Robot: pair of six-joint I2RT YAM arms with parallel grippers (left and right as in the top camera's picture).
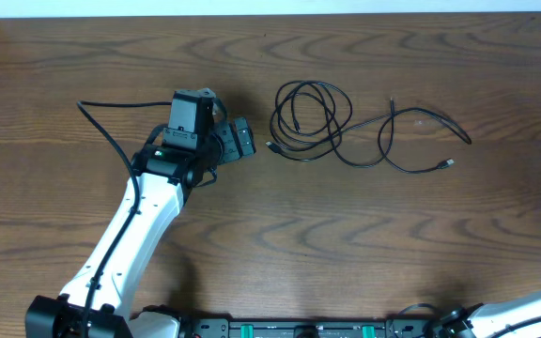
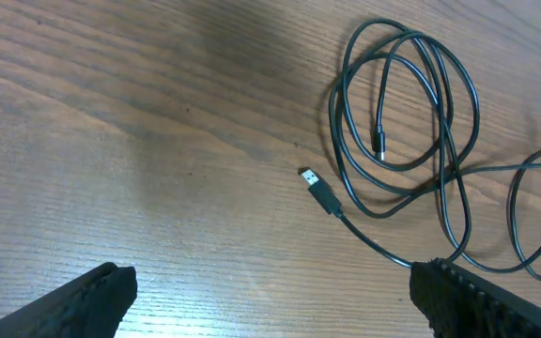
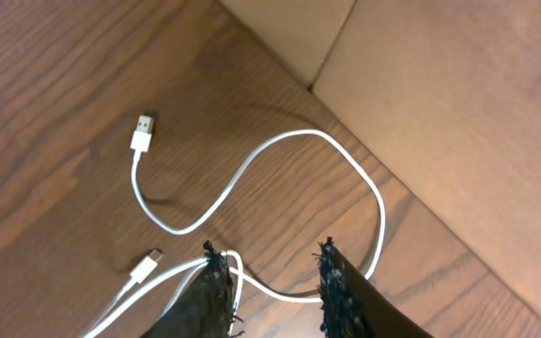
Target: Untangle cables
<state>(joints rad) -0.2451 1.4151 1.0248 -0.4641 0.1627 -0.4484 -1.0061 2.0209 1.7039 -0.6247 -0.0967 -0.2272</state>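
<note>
Two black cables lie on the wooden table: a coiled one [image 1: 313,117] and a looser one [image 1: 411,141], crossing near the coil's right side. My left gripper [image 1: 242,141] is just left of the coil, jaws wide open and empty [image 2: 270,282]. Ahead of it lie the coil's USB plug [image 2: 319,191] and loops [image 2: 407,113]. The white cable [image 3: 280,150] shows only in the right wrist view, with its USB plug [image 3: 142,131] and small plug [image 3: 148,266]. My right gripper [image 3: 270,258] is open; the white cable runs across the gap and lies on the table below the left finger [image 3: 212,291].
The table's edge [image 3: 346,122] runs diagonally just beyond the white cable, with a beige surface [image 3: 440,84] past it. The left arm [image 1: 130,235] reaches up from the bottom left. Only part of the right arm [image 1: 533,305] shows at the bottom right corner.
</note>
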